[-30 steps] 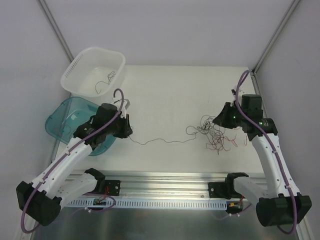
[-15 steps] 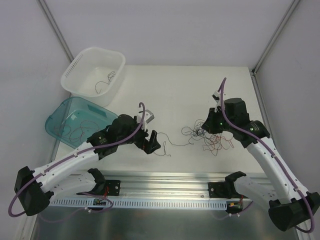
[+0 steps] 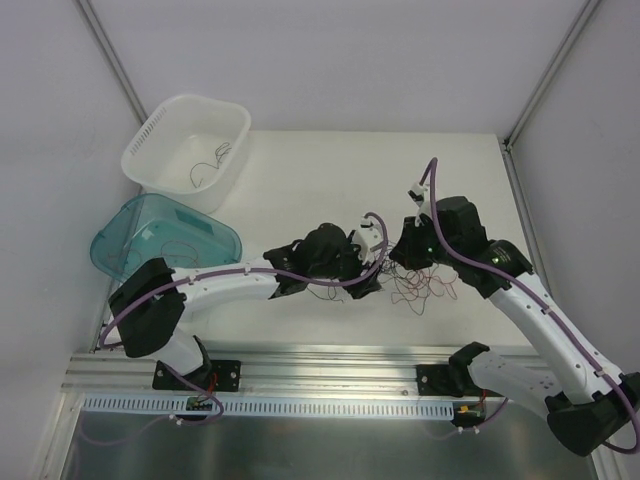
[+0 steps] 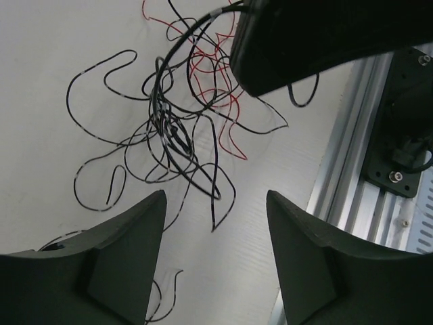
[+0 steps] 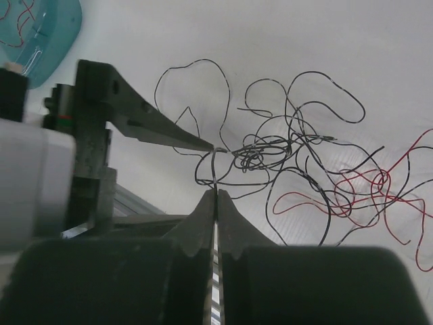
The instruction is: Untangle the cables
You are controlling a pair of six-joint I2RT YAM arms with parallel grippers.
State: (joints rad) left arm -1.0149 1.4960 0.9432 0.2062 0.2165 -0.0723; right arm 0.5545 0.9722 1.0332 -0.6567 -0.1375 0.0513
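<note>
Before you, white matte table (image 3: 300, 190), plain pale grey walls (image 3: 330, 60) enclosing it on three sides, slanted metal corner posts (image 3: 110, 62), ribbed aluminium rail (image 3: 330, 362) along your near edge, even, soft lighting.

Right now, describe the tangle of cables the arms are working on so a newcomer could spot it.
Look at the white table, right of centre, where the left gripper and right gripper meet. The cables lie there as a loose knot of hair-thin black and red wires. Unlike the strands in the white basket and the teal bin at far left, they sit on bare tabletop.
</note>
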